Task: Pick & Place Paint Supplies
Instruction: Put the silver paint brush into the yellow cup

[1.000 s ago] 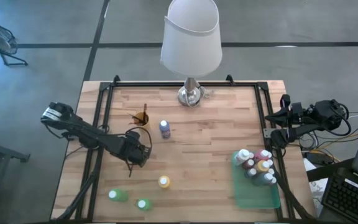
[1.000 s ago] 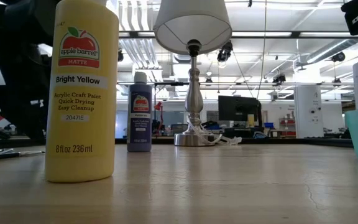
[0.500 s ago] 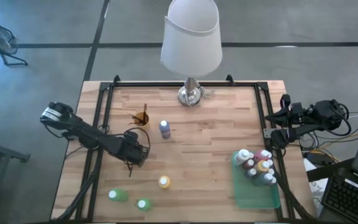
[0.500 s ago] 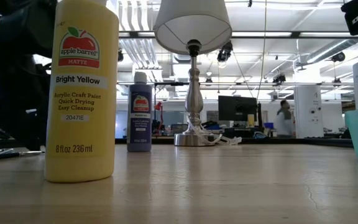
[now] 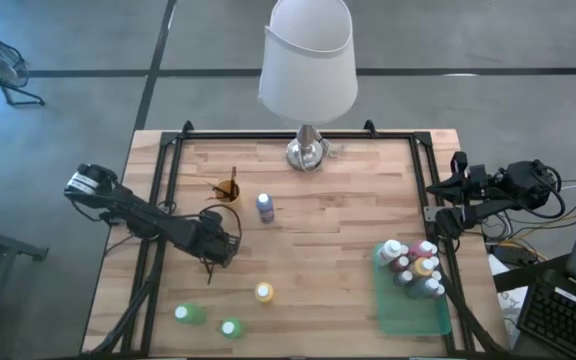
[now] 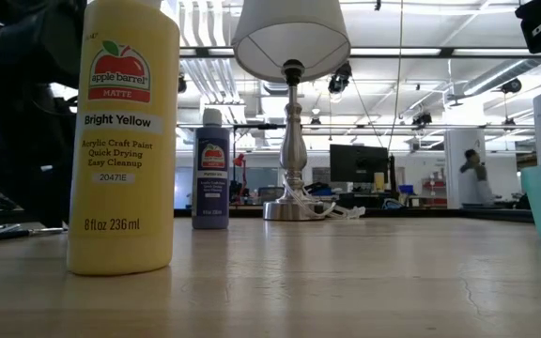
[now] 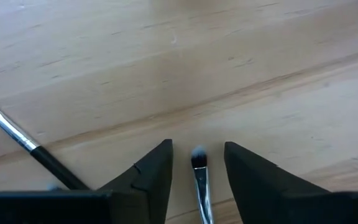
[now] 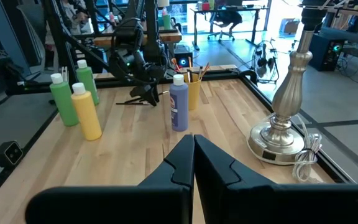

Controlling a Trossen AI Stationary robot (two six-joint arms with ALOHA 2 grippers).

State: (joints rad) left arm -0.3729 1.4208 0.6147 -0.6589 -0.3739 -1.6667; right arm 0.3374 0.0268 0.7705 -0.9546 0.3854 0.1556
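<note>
My left gripper (image 5: pixel 220 246) stands low over the table's left half, pointing steeply down, open. Its fingers stand on either side of a thin dark-handled paintbrush (image 7: pixel 199 177) that lies flat on the wood, bristle end forward. I see no touch. A second brush (image 7: pixel 22 141) lies beside it. Paint bottles stand upright: purple (image 5: pixel 265 207), yellow (image 5: pixel 264 292), two green ones (image 5: pixel 190 314) (image 5: pixel 230 327). Several more bottles stand in the green tray (image 5: pixel 413 318). My right gripper (image 8: pixel 193 155) waits shut at the table's right edge.
A lamp (image 5: pixel 308 60) with a white shade stands at the far middle. A small yellow cup (image 5: pixel 230 188) holding brushes stands far of my left gripper. A black frame (image 5: pixel 168 140) borders the table. Bare wood lies between the purple bottle and the tray.
A person in the room behind the table has walked toward the right. Nothing on the table has visibly moved.
</note>
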